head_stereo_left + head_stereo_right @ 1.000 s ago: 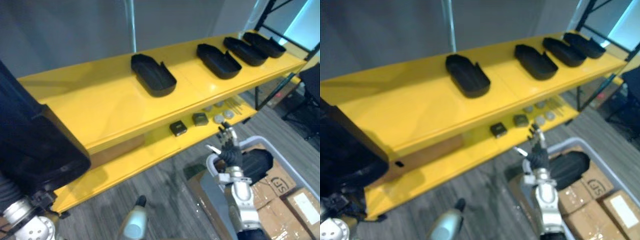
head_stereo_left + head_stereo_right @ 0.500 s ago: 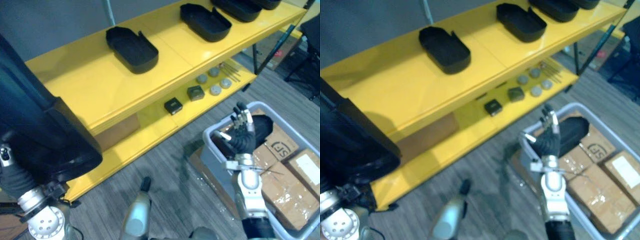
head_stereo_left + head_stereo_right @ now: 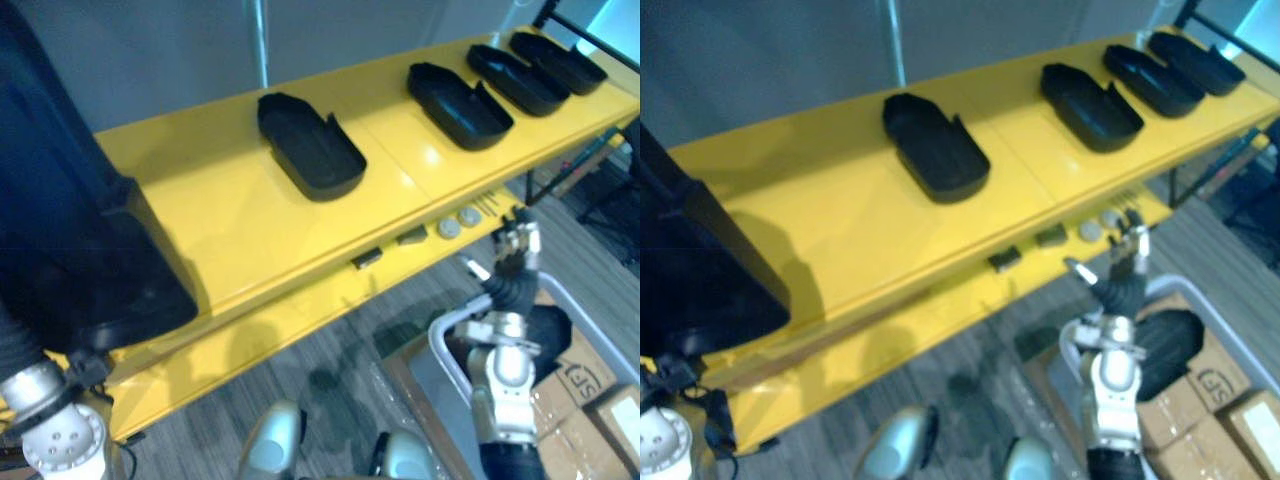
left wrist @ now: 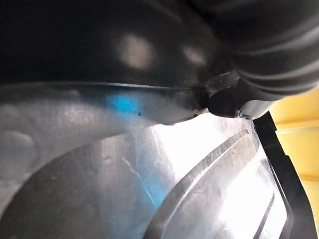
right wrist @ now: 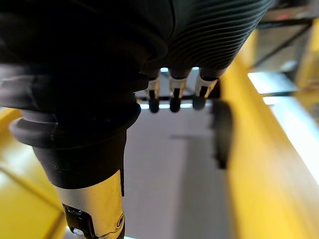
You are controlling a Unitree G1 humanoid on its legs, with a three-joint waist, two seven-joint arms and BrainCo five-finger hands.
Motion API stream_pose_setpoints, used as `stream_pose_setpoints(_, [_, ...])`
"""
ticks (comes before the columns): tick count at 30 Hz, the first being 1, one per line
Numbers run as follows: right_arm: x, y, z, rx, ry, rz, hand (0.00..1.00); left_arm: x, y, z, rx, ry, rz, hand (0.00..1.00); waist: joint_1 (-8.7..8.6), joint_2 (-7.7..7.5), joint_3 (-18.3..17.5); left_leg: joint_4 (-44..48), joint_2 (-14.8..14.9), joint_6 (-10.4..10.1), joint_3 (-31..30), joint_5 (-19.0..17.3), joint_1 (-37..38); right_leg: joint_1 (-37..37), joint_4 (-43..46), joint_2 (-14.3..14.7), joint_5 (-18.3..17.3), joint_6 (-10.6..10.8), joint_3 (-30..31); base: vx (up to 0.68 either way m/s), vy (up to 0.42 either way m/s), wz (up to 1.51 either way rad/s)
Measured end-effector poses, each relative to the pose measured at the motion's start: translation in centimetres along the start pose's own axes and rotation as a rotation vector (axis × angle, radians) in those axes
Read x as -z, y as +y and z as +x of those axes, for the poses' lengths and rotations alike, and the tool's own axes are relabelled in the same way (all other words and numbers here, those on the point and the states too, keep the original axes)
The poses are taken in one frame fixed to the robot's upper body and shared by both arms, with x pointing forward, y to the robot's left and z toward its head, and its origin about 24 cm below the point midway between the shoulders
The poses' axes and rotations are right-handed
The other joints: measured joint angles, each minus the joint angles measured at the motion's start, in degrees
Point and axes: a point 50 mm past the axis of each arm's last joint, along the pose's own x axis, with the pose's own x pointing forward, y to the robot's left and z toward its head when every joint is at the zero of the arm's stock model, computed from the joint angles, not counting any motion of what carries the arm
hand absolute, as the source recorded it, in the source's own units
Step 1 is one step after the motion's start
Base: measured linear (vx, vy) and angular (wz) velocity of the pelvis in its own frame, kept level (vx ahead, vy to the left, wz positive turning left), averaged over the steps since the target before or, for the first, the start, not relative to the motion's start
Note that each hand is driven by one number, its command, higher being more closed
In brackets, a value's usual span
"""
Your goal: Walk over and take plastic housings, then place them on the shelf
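A big black plastic housing stands up at the far left, carried on my left arm; the left wrist view looks into its glossy inner wall, with my left hand pressed against it. Several more black housings lie open side up along the yellow shelf top: one in the middle, others towards the right end. My right hand is raised in front of the lower shelf's edge, open with straight fingers and holding nothing.
Small dark blocks and grey discs lie on the lower yellow shelf. A grey bin at the lower right holds another black housing and cardboard boxes. Grey wood-plank floor runs before the shelf.
The camera has moved, so the whole picture has shifted. My right hand has risen from over the bin to the lower shelf's front edge. The big housing stays on my left arm.
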Motion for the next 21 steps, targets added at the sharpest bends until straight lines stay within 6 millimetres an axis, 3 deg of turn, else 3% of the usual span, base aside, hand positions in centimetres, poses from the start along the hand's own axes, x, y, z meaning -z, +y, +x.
stream_pose_setpoints(1, [-1.0, -0.7, 0.7, -0.001, -0.047, -0.028, 0.0, 0.0, -0.5, 0.3, 0.007, -0.006, -0.019, 1.0, -0.63, 0.23, -0.1, 0.9, -0.3, -1.2, -2.1, -0.8, 0.3, -1.4, -2.7, 0.9, 0.8, 1.4, 3.0, 0.32, -0.155, 1.11])
stream_pose_setpoints(3, [-2.5, -1.0, 1.2, -0.013, -0.101, -0.047, 0.0, 0.1, -1.3, 0.1, 0.025, 0.019, -0.049, 1.0, -0.54, -1.06, -0.9, 1.8, -0.9, -3.1, -3.5, -1.9, 1.4, -1.6, -4.5, -0.3, 2.4, 3.4, 3.7, 0.32, -0.238, 0.98])
stream_pose_setpoints(5, [-4.2, -0.2, 1.9, -0.044, -0.186, -0.027, 0.0, 0.1, -1.7, -0.6, 0.061, 0.057, -0.064, 1.0, 0.27, -4.13, -2.7, 3.0, -0.9, -6.0, -2.8, -3.6, 1.3, -0.1, -7.8, -2.1, 6.7, 3.7, 0.6, 0.31, -0.42, 0.87])
stream_pose_setpoints(6, [-4.7, -0.1, 2.5, -0.056, -0.211, -0.032, 0.0, 0.3, -2.2, -1.0, 0.065, 0.078, -0.086, 1.0, 0.08, -2.9, -2.7, 4.3, 1.3, -7.1, -2.5, -4.2, 0.6, 0.6, -7.0, -1.0, 5.9, 4.1, -1.9, 0.21, -0.39, 0.99])
stream_pose_setpoints(7, [-5.0, -0.2, 3.0, -0.051, -0.228, -0.033, 0.0, 0.3, -2.9, -1.3, 0.087, 0.091, -0.111, 1.0, -0.01, -1.72, -3.1, 2.8, 5.4, -7.9, 0.8, -4.1, -0.7, 0.9, -7.6, 0.2, 5.4, 2.8, -4.8, 0.1, -0.295, 0.82])
stream_pose_setpoints(8, [-5.1, -0.3, 3.2, -0.041, -0.235, -0.034, 0.0, 0.3, -3.1, -1.3, 0.096, 0.089, -0.119, 1.0, -0.21, -1.56, -3.1, 1.1, 7.2, -8.1, 3.1, -3.6, -1.0, 0.9, -7.8, 0.3, 5.3, 2.2, -6.0, 0.07, -0.335, 0.85])
stream_pose_setpoints(9, [-5.2, -0.7, 3.2, -0.021, -0.239, -0.043, 0.0, 0.2, -3.9, -1.2, 0.112, 0.078, -0.14, 1.0, -0.72, -1.32, -3.1, -2.6, 10.7, -8.8, 7.2, -1.5, -1.0, 1.1, -8.8, 0.2, 5.3, 1.5, -8.2, 0.06, -0.336, 0.7])
stream_pose_setpoints(10, [-5.3, -1.0, 3.2, -0.007, -0.241, -0.048, 0.0, 0.0, -4.3, -1.1, 0.116, 0.067, -0.15, 1.0, -1.41, -1.05, -3.2, -4.4, 12.2, -9.1, 9.4, -0.2, -1.0, 1.3, -9.6, -0.1, 5.5, 1.2, -9.2, 0.07, -0.332, 1.0])
stream_pose_setpoints(11, [-5.6, -1.8, 3.3, 0.031, -0.258, -0.069, 0.0, -0.4, -5.2, -0.3, 0.117, 0.016, -0.171, 1.0, -3.36, -0.18, -3.1, -9.1, 14.1, -10.2, 13.7, 4.9, -0.9, 1.3, -10.0, -1.0, 5.8, 0.9, -11.7, 0.05, -0.152, 0.8])
stream_pose_setpoints(13, [-5.8, -2.4, 3.3, 0.069, -0.266, -0.087, 0.0, -0.3, -6.2, 0.6, 0.096, -0.002, -0.207, 1.0, -3.7, 0.26, -2.5, -12.1, 13.4, -10.4, 15.0, 8.0, 0.7, 1.2, -9.7, -2.0, 6.0, 0.8, -11.5, 0.04, -0.053, 0.22])
stream_pose_setpoints(16, [-6.1, -2.5, 3.4, 0.069, -0.283, -0.088, 0.0, 0.8, -6.2, 0.6, 0.057, 0.055, -0.156, 1.0, -4.48, 0.88, -2.0, -11.0, 13.2, -10.0, 15.7, 6.9, 3.3, 3.4, -10.5, -1.7, 6.2, 1.1, -9.8, 0.04, 0.038, -0.35])
stream_pose_setpoints(18, [-6.8, -2.4, 3.3, 0.048, -0.326, -0.085, 0.0, 1.4, -4.8, 0.1, 0.034, 0.094, -0.082, 1.0, -4.77, 1.14, -1.9, -10.3, 13.8, -10.1, 16.9, 4.6, 5.4, 4.4, -12.9, -0.4, 7.1, 1.6, -6.9, 0.03, 0.112, -0.64])
stream_pose_setpoints(21, [-8.1, -2.3, 2.9, 0.033, -0.388, -0.084, 0.0, 2.3, -3.4, 0.0, 0.003, 0.162, 0.005, 1.0, -5.21, 1.36, -1.8, -10.4, 13.7, -9.4, 19.2, 4.1, 5.9, 4.9, -16.7, 0.1, 9.6, 2.5, -5.1, 0.0, 0.101, -0.44])
